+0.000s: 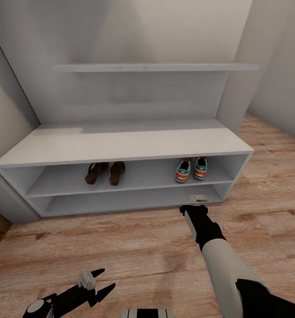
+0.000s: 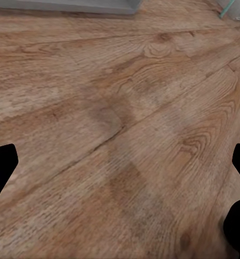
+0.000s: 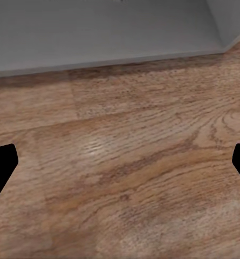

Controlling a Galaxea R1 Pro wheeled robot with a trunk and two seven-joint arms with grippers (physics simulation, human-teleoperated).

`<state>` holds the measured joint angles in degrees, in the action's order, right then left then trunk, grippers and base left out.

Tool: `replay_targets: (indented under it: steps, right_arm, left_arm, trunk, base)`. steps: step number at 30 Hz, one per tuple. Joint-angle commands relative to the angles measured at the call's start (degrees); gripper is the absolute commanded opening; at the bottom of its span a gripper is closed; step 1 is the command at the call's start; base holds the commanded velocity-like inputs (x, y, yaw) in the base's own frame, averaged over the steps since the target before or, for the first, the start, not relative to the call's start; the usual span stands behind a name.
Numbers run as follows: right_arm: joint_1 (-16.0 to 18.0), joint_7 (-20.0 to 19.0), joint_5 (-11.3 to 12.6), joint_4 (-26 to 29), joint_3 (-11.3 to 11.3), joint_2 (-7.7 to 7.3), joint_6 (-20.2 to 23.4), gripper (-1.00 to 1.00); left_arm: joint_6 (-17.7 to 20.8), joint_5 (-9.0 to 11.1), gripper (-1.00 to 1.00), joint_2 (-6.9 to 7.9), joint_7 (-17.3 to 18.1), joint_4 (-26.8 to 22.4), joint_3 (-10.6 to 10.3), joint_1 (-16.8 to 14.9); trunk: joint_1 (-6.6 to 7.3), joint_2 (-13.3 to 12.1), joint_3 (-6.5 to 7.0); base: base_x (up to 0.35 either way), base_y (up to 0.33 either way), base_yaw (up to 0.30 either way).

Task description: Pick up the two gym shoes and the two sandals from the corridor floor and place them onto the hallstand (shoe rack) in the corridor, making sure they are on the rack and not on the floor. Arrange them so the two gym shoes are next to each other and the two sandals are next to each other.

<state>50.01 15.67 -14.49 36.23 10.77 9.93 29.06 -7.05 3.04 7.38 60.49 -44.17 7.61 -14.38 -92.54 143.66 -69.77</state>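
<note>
1. Starting at the left of the head view, we see our left gripper [image 1: 99,282] low over the corridor floor [image 1: 134,247], its two black fingers spread wide and holding nothing; its wrist view gives bare planks between the fingertips.
2. Moving right along the hallstand [image 1: 121,145], we find the two sandals [image 1: 105,172] in the upper open compartment, left of middle, standing just beside each other with heels toward us.
3. Further right in the same compartment sit the two gym shoes [image 1: 191,169], side by side, green stripes and red heel patches showing.
4. Below them, our right gripper [image 1: 198,199] points at the lower compartment's front edge; its wrist view shows the fingertips wide apart and empty.
5. We judge the task essentially done: all four shoes are on the rack, each pair together, and no footwear lies on the floor that shows. What seems left is only drawing the arms back.
</note>
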Motion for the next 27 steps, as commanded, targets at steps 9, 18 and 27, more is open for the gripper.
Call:
replay_targets:
  steps: [9, 18, 27]
  right_arm:
    - [-0.2, -0.4, -0.4, 0.0, 0.3, 0.07, 0.3, 1.00]
    - [-1.1, -1.9, -0.4, -2.5, 0.3, 0.07, 0.3, 1.00]
    - [-1.4, -4.8, -0.4, -7.7, 0.3, 0.07, 0.0, 1.00]
  left_arm:
    - [-0.3, 0.0, 1.00, 0.14, 0.2, 0.1, 0.0, 0.0]
    - [-0.2, 0.1, 1.00, 1.07, 0.2, 0.1, 0.0, 0.1]
    - [-0.1, 0.1, 1.00, 1.67, 0.0, 0.3, 0.2, 0.1]
  trunk:
    - [0.01, 0.0, -0.05]
    - [0.22, -0.1, 1.73]
    - [0.45, -0.2, 3.72]
  base:
    - [0.000, 0.000, 0.000]
    - [0.000, 0.000, 0.000]
    - [0.000, 0.000, 0.000]
